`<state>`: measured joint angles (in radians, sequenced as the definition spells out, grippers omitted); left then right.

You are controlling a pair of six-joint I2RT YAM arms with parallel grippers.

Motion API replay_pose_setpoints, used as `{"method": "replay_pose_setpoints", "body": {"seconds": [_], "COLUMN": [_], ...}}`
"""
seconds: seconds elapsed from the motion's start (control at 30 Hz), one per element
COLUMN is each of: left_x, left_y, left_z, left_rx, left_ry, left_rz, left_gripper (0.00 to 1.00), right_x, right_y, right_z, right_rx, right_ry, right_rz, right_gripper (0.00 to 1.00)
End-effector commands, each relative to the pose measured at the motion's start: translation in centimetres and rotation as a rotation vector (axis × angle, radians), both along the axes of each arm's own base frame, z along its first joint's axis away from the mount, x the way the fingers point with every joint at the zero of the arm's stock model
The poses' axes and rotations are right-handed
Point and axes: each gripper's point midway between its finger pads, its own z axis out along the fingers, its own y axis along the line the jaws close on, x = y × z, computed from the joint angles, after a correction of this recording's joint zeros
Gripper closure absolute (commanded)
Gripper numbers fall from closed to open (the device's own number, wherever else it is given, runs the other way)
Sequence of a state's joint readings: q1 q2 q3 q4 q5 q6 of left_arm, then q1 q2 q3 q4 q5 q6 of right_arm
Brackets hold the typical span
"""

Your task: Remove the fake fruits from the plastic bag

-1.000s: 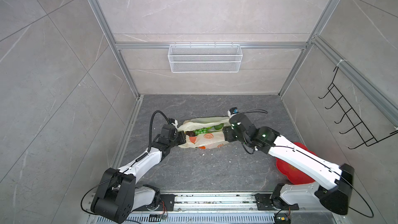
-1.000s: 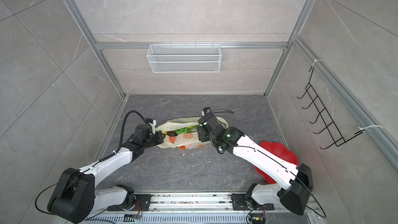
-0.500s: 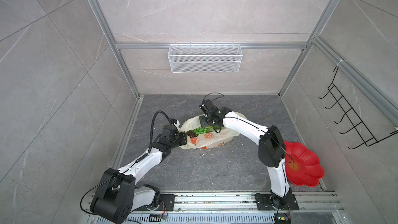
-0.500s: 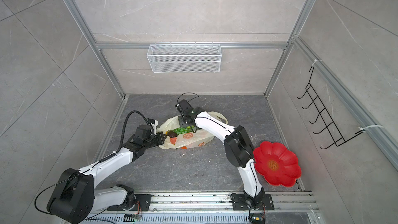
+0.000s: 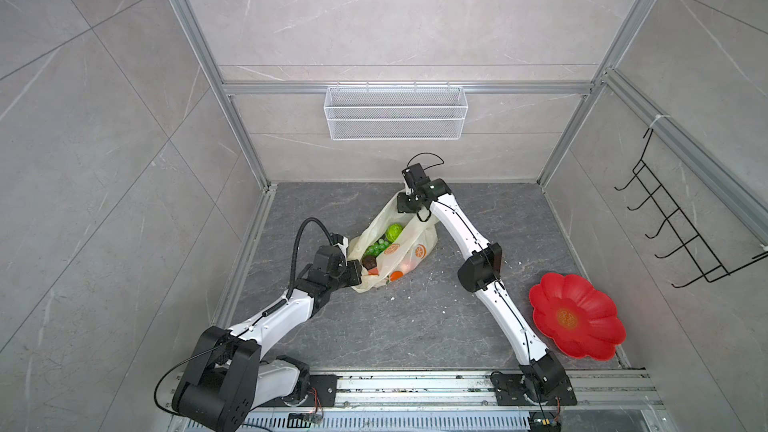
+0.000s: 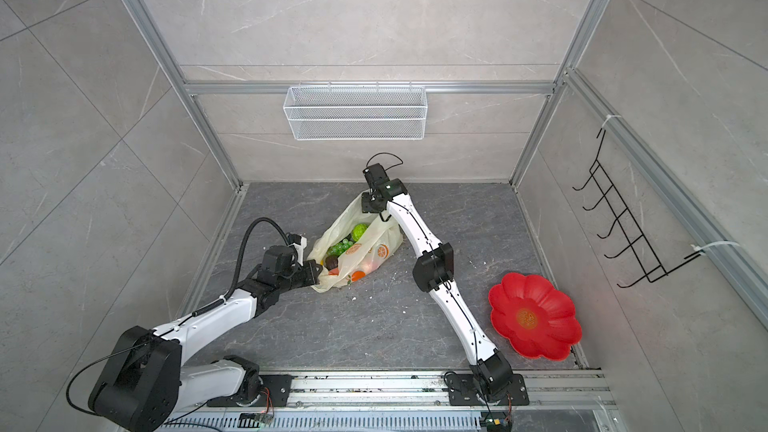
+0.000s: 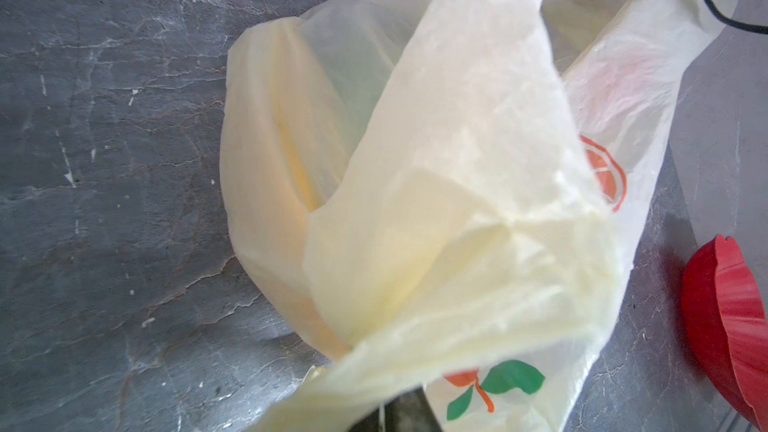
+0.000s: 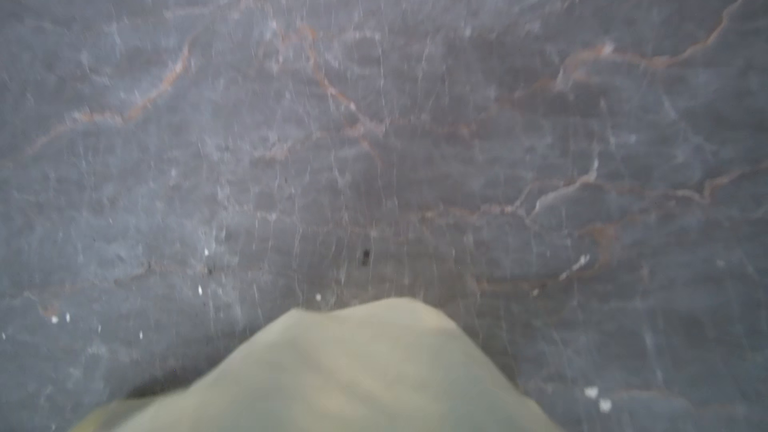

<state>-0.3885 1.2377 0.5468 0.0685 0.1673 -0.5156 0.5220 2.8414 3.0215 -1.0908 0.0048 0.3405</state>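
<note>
Nearest: find left gripper (image 5: 354,278) clenched on the near handle of the plastic bag (image 5: 415,235). Place bag on the floor (image 5: 415,326) between both arms, stretched, long axis running near-left to far-right, mouth gaping upward. Count fake fruits inside: dark avocado (image 5: 369,261), grape bunch (image 5: 376,248), bumpy green ball (image 5: 395,233). Farthest: find right gripper (image 5: 405,206) at the far handle; cannot tell whether clasped or loose. Judge risk: thin film slipping or tearing under tension, mouth collapsing over fruit.
</note>
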Motion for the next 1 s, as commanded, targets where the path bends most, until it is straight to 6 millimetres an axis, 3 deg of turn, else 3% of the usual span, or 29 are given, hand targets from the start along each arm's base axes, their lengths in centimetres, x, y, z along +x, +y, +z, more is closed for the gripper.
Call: {"method": "replay_pose_setpoints", "body": {"seconds": [0.0, 0.13, 0.2, 0.33, 0.4, 0.5, 0.63, 0.7, 0.87, 0.97], "left_x": [1.4, 2.5, 2.9, 3.3, 3.3, 3.2, 2.9, 2.8, 2.5, 2.5], "left_y": [-0.7, -0.4, -0.3, -0.2, -0.3, -0.2, -0.1, -0.2, -0.5, -0.6], "left_z": [1.4, 1.1, 1.1, 1.2, 1.4, 1.6, 1.6, 1.6, 1.6, 1.9], "left_rx": [-0.026, -0.007, 0.001, 0.003, -0.001, -0.002, -0.005, -0.01, -0.016, -0.016], "left_ry": [-0.038, -0.01, -0.002, 0.007, 0.005, 0.0, -0.006, -0.004, -0.001, -0.008], "left_rz": [0.008, 0.053, 0.074, 0.091, 0.088, 0.087, 0.088, 0.085, 0.072, 0.076], "left_gripper": [1.0, 1.0, 1.0, 1.0, 1.0, 1.0, 1.0, 1.0, 1.0, 1.0], "right_x": [-4.4, -6.9, -8.0, -9.9, -10.4, -10.1, -9.0, -8.0, -5.3, -4.8], "right_y": [2.7, 3.9, 3.5, 1.3, -1.0, -5.5, -8.7, -9.0, -7.3, -7.7], "right_z": [6.7, 10.6, 11.1, 12.3, 12.2, 11.6, 9.4, 8.1, 6.4, 4.6], "right_rx": [-0.049, 0.002, 0.018, 0.008, -0.059, -0.219, -0.343, -0.324, -0.318, -0.397], "right_ry": [-0.059, -0.084, -0.084, -0.11, -0.128, -0.169, -0.172, -0.145, -0.125, -0.07], "right_rz": [0.147, 0.184, 0.181, 0.129, 0.056, -0.118, -0.265, -0.303, -0.317, -0.346], "right_gripper": [0.45, 0.43, 0.4, 0.33, 0.3, 0.22, 0.14, 0.14, 0.15, 0.2]}}
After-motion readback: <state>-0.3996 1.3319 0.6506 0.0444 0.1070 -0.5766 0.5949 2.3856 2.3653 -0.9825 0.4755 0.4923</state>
